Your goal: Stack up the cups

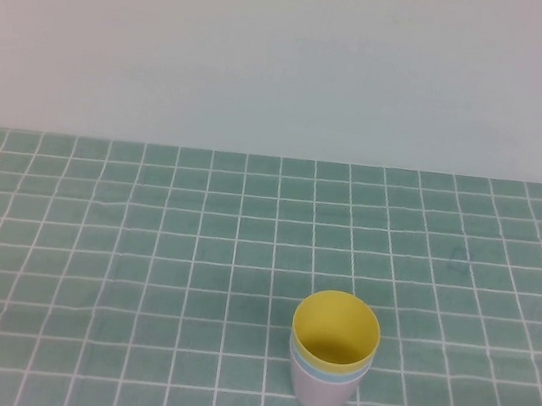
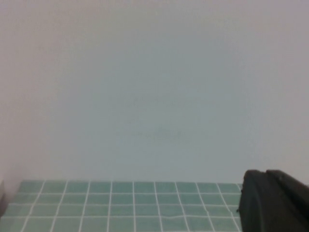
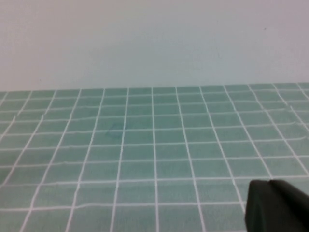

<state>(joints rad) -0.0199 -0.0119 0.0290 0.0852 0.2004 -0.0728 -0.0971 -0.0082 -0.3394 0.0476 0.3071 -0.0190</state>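
Three cups are seen nested into one stack low in the high view, a little right of centre, on the green tiled bench (image 1: 94, 239): the yellow cup (image 1: 337, 325) sits innermost on top, a thin band of the light blue cup (image 1: 328, 371) shows beneath its rim, and the pale pink cup (image 1: 320, 392) forms the outer wall at the base. The stack stands upright and alone. The stacking is judged complete. Neither arm appears in the high view. The left tool (image 2: 273, 203) shows only as a dark edge at the lower right of its wrist view, and the right tool (image 3: 275, 205) likewise in its own view; both are taken as pressed together, with nothing pinched. If anything remains, both arms are best kept parked and well apart from the stack, so that it is not nudged.
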